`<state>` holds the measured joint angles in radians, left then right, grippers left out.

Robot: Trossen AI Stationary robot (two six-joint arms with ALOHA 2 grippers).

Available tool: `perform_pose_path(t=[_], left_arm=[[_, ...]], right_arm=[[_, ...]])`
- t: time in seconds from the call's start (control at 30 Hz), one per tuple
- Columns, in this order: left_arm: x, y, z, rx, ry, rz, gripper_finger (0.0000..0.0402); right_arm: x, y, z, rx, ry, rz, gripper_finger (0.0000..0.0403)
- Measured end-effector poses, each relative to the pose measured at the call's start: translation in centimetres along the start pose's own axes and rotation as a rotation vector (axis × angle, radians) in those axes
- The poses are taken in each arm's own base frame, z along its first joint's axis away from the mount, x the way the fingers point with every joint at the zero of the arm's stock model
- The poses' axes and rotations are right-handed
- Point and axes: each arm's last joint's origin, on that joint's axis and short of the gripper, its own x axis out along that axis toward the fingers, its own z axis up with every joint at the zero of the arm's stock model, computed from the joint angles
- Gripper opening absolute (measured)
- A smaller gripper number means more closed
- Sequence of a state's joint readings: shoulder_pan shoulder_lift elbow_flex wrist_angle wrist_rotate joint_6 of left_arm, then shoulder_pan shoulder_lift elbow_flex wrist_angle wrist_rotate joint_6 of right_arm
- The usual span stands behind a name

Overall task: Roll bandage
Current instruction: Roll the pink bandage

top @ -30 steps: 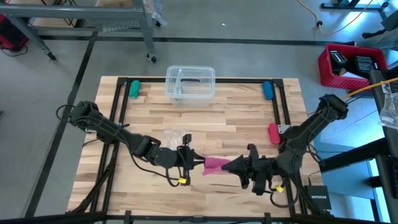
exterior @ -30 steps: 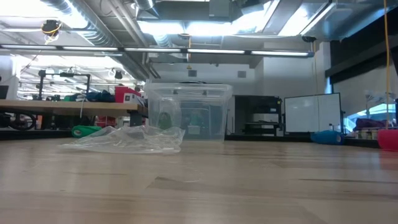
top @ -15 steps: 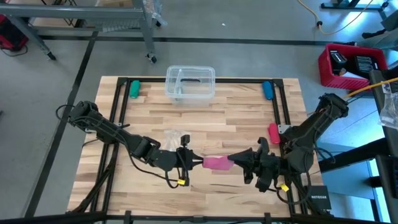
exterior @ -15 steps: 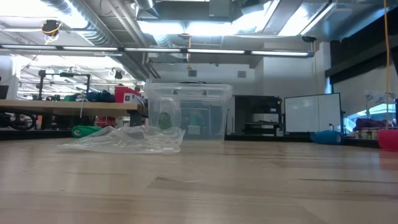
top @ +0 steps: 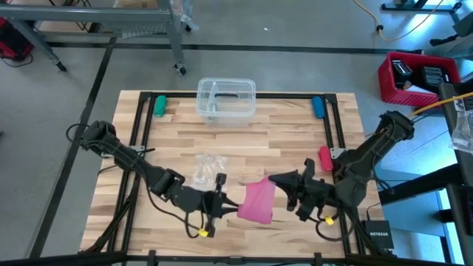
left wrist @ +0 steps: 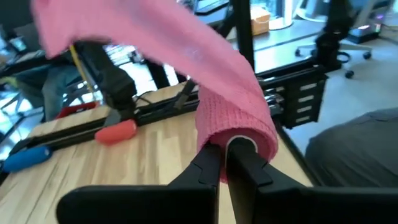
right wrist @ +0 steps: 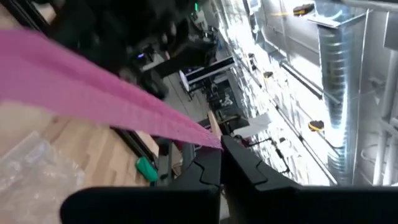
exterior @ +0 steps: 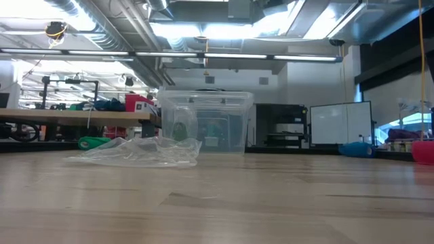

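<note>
Above the counter, the bandage hangs stretched between both arms: left gripper clenched on the rolled end, right gripper pinching the tail, probably for winding tension.

I see the pink bandage spread as a broad, partly rolled strip, lifted above the table's front middle.

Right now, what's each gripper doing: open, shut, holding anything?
Left gripper: shut on the bandage, at its rolled end.
Right gripper: shut on the bandage's free end.
</note>
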<state>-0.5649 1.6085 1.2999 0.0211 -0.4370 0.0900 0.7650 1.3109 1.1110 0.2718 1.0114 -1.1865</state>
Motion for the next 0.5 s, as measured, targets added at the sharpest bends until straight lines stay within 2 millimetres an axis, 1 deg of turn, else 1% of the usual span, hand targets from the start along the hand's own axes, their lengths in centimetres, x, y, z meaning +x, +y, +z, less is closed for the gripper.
perform_pose_path(t=[0.3, 0.5], left_arm=[[-0.5, -1.2, 0.6, 0.078, -0.054, -0.028, 0.0004], [-1.0, -1.1, 1.0, 0.11, -0.078, -0.026, 0.0004]], right_arm=[[0.4, 0.8, -0.8, 0.015, 0.069, 0.037, 0.0009], [1.1, 2.0, -2.4, 0.081, 0.157, 0.118, 0.0009]])
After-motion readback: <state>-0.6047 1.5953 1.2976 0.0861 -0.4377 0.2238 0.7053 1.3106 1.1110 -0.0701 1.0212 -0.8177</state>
